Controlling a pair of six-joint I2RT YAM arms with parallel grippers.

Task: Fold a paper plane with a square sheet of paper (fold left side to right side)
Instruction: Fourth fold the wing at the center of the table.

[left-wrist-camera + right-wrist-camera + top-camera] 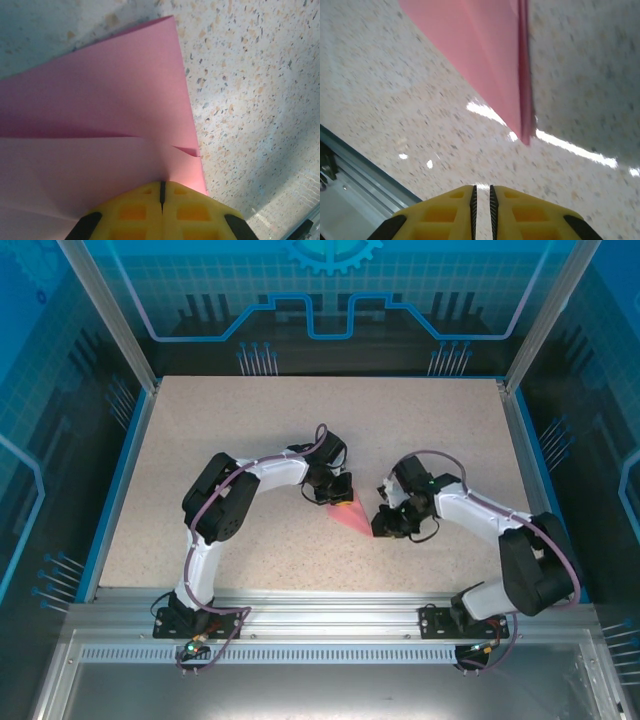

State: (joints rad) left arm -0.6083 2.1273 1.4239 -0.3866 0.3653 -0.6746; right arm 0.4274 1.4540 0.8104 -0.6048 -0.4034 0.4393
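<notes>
Found paper plane (352, 521) lying flat on speckled table (300, 420), a little near of centre, between the two grippers. Marked the paper as plain pink-red. Made out a printed gear outline (335, 252) and blue circuit-style lines on the back panel, too stylised to read as letters.

Took the long axis as diagonal in the top view, from upper left by the left gripper (340, 503) to lower right by the right gripper (386, 527). Put the wide end at the left gripper and the narrow point toward the right gripper, close to it.

In the left wrist view, saw yellow fingertips (192, 212) pressed together with just a hairline seam between, set at the paper's near edge; couldn't tell whether any layer was pinched. Noted folded layers of the paper plane (100, 115) spreading away from the tips, a crease running off to the left, a small lifted flap just ahead of the tips, and one straight edge climbing to a corner at the top.

In the right wrist view, saw fingers (512, 212) nearly together, with a thin empty slit and bare table through it, clear of the paper. Saw the tip of the paper plane (485, 55) aimed down toward them, apart, with a darker folded edge along its right side. Caught an aluminium rail (350, 175) at lower left and glare streaks on the table
</notes>
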